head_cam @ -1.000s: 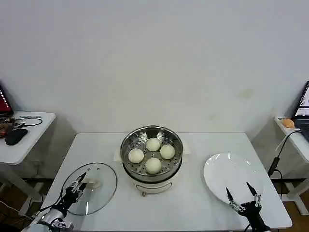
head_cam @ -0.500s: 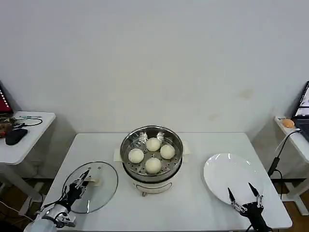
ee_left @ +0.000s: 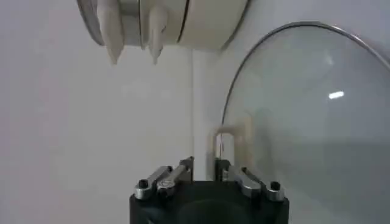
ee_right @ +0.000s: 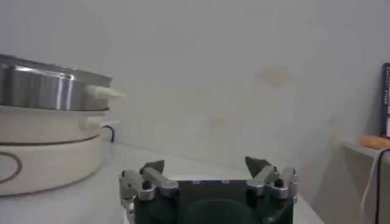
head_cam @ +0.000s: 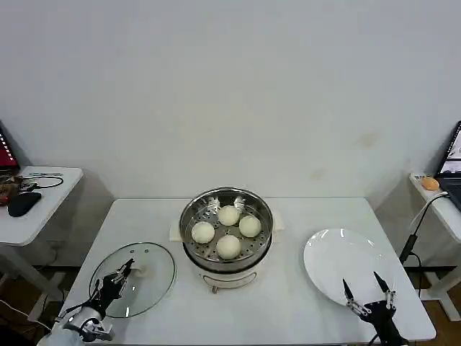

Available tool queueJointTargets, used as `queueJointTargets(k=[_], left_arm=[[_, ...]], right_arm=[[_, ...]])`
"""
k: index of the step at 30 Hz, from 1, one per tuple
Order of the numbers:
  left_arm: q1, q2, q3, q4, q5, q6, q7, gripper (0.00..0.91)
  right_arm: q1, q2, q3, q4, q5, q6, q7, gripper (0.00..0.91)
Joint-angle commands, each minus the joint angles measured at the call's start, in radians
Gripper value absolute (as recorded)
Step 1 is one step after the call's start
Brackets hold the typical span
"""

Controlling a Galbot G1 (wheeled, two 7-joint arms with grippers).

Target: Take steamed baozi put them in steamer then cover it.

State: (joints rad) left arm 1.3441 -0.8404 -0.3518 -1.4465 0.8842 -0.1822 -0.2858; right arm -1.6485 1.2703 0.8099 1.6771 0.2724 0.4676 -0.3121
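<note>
The steamer (head_cam: 227, 229) stood at the middle of the white worktop (head_cam: 295, 303), its steel basket on a white pot base. All four baozi (head_cam: 228, 215) lay inside it on the perforated floor: one far, one left, one right and one near, close together. The steamer had no cover on it.

The cover (head_cam: 137, 278) lay on the worktop to the left of the steamer, near the worktop's near-left corner, apart from the pot base. Its small white handle (head_cam: 139, 272) sat at the middle of the glass.

The left hand (head_cam: 115, 281) was low over the near-left part of the cover, its fingertips pointing at the handle and just short of it. In the left wrist view the two fingers (ee_left: 183, 169) stood close together with only a narrow gap, and the handle (ee_left: 231, 141) showed just beyond them, not between them. The hand was nearly clenched and grasped nothing.

The right hand (head_cam: 367, 294) was at the near-right of the worktop, at the near rim of a white plate (head_cam: 338, 263) that lay to the right of the steamer. Its fingers (ee_right: 153, 168) were spread wide, released and grasping nothing. In the right wrist view the steamer (ee_right: 49, 88) showed farther off on its white base.
</note>
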Motion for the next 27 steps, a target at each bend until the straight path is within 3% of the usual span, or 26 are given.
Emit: queueJointTargets(k=[1,10,27], left_arm=[[0.015,-0.026,-0.058,-0.007,0.014,-0.012,-0.045,0.000],[0.063,-0.019,-0.176,-0.079,0.014,-0.019,-0.042,0.000],[0.115,0.006,-0.269,-0.213,-0.028,-0.001,0.003,0.000]], right_arm=[[-0.001,0.002,-0.002,0.000,-0.001,0.000,0.000,0.907],[0.000,0.003,-0.001,0.020,0.005,-0.003,-0.004,0.907],[-0.012,0.005,0.003,0.041,0.010,-0.001,-0.010,0.907]])
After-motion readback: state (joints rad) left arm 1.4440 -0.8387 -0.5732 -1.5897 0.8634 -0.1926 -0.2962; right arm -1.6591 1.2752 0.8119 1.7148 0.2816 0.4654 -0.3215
